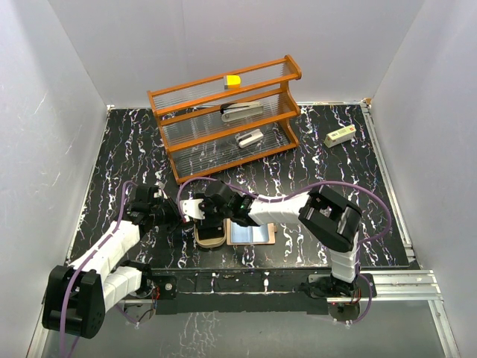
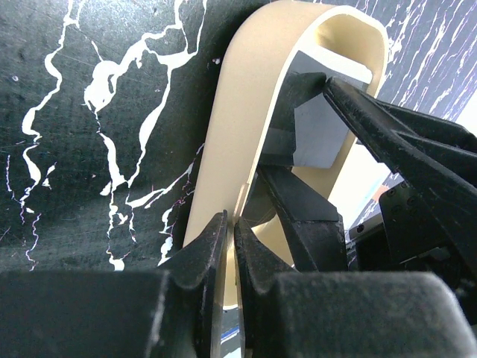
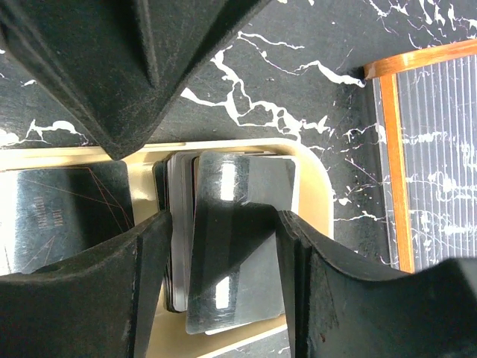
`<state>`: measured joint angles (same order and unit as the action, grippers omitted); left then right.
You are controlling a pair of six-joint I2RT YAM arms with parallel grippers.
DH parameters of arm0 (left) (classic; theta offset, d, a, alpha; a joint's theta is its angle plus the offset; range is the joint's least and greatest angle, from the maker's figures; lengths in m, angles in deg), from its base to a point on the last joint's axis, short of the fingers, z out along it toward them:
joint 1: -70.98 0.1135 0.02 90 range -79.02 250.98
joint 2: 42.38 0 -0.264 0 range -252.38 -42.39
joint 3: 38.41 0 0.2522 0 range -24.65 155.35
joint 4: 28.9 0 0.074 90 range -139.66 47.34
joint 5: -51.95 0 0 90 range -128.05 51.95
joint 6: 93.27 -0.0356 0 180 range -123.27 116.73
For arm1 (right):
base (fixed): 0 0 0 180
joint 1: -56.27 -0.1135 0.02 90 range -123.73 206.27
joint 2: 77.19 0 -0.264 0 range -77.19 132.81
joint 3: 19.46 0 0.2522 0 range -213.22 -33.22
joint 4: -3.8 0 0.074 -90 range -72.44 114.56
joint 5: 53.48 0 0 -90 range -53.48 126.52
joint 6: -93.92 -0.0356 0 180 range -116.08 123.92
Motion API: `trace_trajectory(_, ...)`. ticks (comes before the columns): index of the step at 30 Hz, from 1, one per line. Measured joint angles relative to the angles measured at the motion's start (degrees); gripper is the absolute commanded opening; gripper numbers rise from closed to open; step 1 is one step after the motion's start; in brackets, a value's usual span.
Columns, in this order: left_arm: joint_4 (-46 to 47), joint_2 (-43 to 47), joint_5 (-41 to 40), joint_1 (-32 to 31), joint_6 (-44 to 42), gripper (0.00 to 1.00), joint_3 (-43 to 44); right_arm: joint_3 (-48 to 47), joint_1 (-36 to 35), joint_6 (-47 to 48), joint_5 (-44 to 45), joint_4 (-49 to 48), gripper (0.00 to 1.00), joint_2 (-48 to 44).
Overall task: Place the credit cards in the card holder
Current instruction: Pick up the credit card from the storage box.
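Note:
The tan card holder (image 1: 210, 240) lies near the front edge. My left gripper (image 1: 170, 215) is shut on its raised rim (image 2: 246, 112), which is pinched between the jaws (image 2: 229, 224). My right gripper (image 1: 203, 216) hangs over the tray with its jaws apart (image 3: 223, 224), straddling a shiny dark grey credit card (image 3: 238, 246). This card leans on a stack of several cards (image 3: 177, 224) inside the holder (image 3: 313, 186). Another dark card (image 3: 59, 216) lies at the left on the tan surface. The right fingers (image 2: 358, 104) and a grey card (image 2: 320, 134) also show in the left wrist view.
A shiny flat square item (image 1: 251, 234) lies just right of the holder. An orange wire rack (image 1: 227, 115) with grey stapler-like objects and a yellow block stands at the back; its corner shows in the right wrist view (image 3: 425, 149). A small white box (image 1: 339, 136) sits back right.

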<state>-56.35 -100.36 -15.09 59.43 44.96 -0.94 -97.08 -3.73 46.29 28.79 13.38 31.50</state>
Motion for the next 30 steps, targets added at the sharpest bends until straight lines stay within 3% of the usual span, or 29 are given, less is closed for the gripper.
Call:
trace_trajectory(14, -0.26, 0.04, -0.26, 0.00, 0.07, 0.09, 0.11, 1.86, -1.07, -0.26, 0.37, 0.13, 0.36, -2.29)
trace_trajectory(23, -6.12, 2.34, -5.55, 0.00, -0.63, 0.18, 2.91, 3.78, -1.11, -0.57, 1.16, -0.72, 0.20, -4.52)
trace_trajectory(27, -8.13, 4.02, -7.34, 0.00, -1.20, 0.28, 4.57, 4.35, -1.14, -0.83, 2.03, -1.86, 0.12, -5.68)
trace_trajectory(30, -9.01, 5.33, -8.20, 0.00, -1.75, 0.33, 5.25, 4.63, -1.18, -1.18, 2.82, -2.27, 0.01, -6.75)
